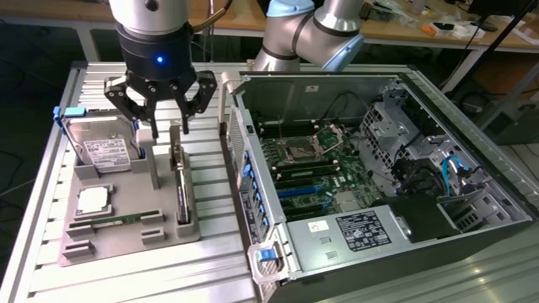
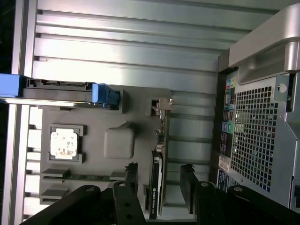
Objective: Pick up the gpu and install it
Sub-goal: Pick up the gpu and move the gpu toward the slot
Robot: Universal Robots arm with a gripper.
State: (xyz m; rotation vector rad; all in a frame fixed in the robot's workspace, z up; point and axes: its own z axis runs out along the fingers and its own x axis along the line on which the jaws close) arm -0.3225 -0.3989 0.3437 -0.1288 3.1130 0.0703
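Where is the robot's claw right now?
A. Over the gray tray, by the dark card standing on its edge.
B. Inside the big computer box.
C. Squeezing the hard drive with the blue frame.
A: the open gripper hangs over the gray tray, its jaws on either side of the gpu and not closed on it.

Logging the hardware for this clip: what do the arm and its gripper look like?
The arm is silver-grey tubing with pale blue joint caps. The gripper has a black cylindrical body with a small lit blue light, below a silver wrist section. Its black fingers are built from open linkage struts.
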